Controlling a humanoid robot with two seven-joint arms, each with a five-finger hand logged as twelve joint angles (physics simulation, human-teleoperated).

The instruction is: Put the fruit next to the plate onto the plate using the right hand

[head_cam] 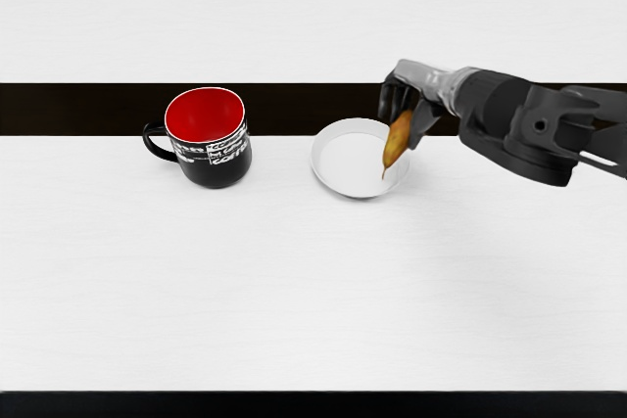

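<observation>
A white plate (348, 162) lies on the white table, right of centre. My right hand (404, 110) reaches in from the right edge and hovers over the plate's right rim. Its dark fingers are curled around the upper end of an orange-yellow pear-like fruit (396, 142). The fruit hangs with its narrow tip pointing down over the plate's right side; whether the tip touches the plate I cannot tell. The left arm is out of sight.
A black mug (208, 139) with a red inside and white lettering stands left of the plate, its handle pointing left. A dark band (78, 109) crosses the scene behind the mug and plate.
</observation>
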